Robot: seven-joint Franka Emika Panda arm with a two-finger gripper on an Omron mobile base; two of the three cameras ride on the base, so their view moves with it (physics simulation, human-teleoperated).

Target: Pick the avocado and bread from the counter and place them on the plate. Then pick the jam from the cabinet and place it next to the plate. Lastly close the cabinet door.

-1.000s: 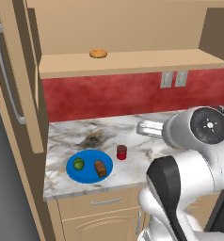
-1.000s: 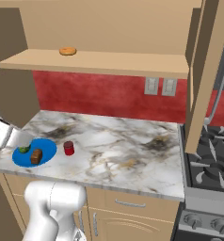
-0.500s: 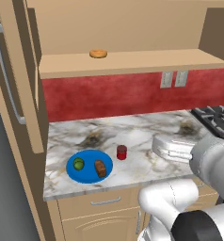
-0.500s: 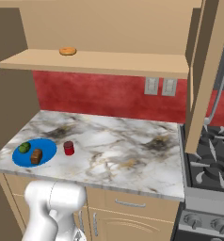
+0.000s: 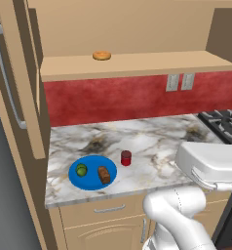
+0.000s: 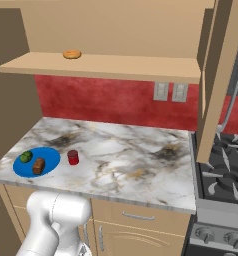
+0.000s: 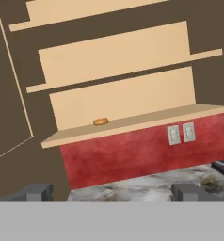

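Left base view: blue plate (image 5: 91, 181) near the table's (image 5: 152, 141) front left edge, with avocado (image 5: 81, 170) and bread (image 5: 104, 175) on it; jam jar (image 5: 126, 157) just right of the plate; cabinet door (image 5: 18, 83) open at left; pastry (image 5: 102, 55) on the shelf (image 5: 137, 65).

Right base view: same layout, plate (image 6: 50, 156) far left, jar (image 6: 73, 157) beside it.

Hand view: hand (image 7: 112, 192) spread wide, holding nothing, facing shelf and pastry (image 7: 100, 122).

On the marble table (image 5: 152, 141) near its left end lies the flat blue plate (image 5: 91, 179). The small green avocado (image 5: 81, 170) and the dark brown bread (image 5: 104, 175) sit side by side on it, the avocado nearer the open door. The dark red jam (image 5: 126, 157) jar stands upright just beside the plate's right rim. The tan cabinet door (image 5: 18, 83) hangs open at the left, its grey bar handle facing out, and the cabinet (image 5: 137, 65) shelf is exposed.
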